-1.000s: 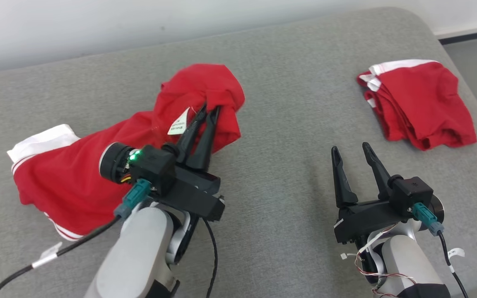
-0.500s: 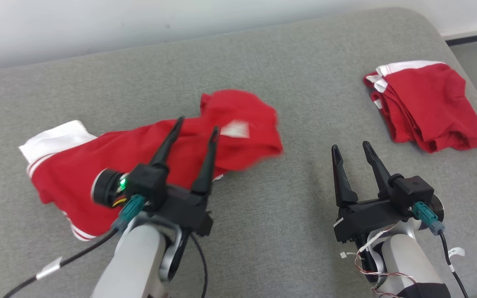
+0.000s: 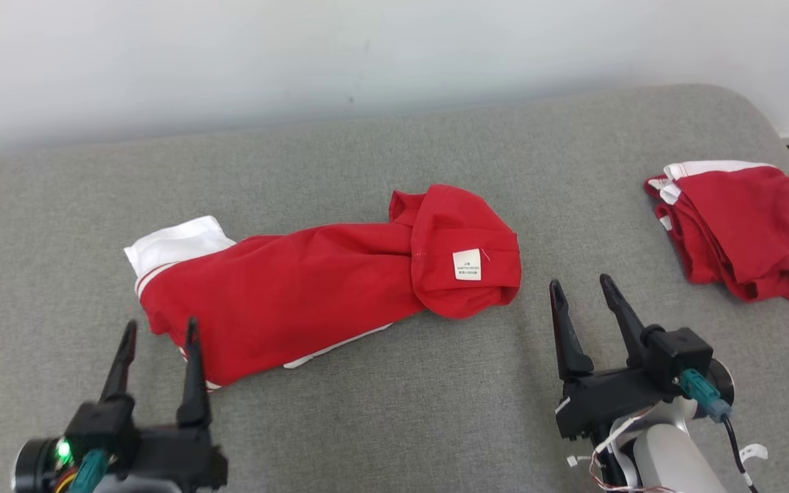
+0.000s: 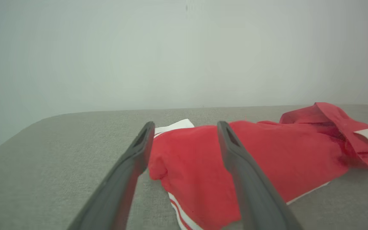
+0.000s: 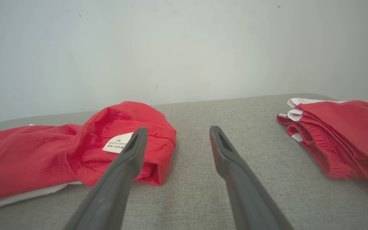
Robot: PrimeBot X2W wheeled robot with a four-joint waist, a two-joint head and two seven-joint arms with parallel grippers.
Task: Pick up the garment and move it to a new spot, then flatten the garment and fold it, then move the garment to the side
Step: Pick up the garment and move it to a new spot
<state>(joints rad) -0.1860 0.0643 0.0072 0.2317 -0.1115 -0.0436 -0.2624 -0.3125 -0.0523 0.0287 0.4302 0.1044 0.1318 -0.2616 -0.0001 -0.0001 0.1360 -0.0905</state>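
Note:
The garment [image 3: 312, 287] is red with white trim and lies stretched sideways across the middle of the grey cushion [image 3: 381, 424]. Its right end is folded over with a white label [image 3: 468, 264] facing up. My left gripper [image 3: 159, 332] stands open at the lower left, its fingertips just short of the garment's left hem, nothing between them. In the left wrist view the garment [image 4: 260, 159] lies beyond the open left gripper [image 4: 185, 126]. My right gripper [image 3: 581, 286] is open at the lower right, apart from the garment [image 5: 43, 153], seen past the right gripper [image 5: 177, 131] in the right wrist view.
A second red piece with white trim [image 3: 744, 229], folded, lies at the cushion's right end [image 5: 340, 140]. A pale wall [image 3: 367, 55] runs behind the cushion. Bare grey fabric lies between the two red pieces and along the near edge.
My left gripper opened and let go of the garment's folded end, then drew back to the lower left. The garment dropped flat on the cushion. The head camera also tilted up.

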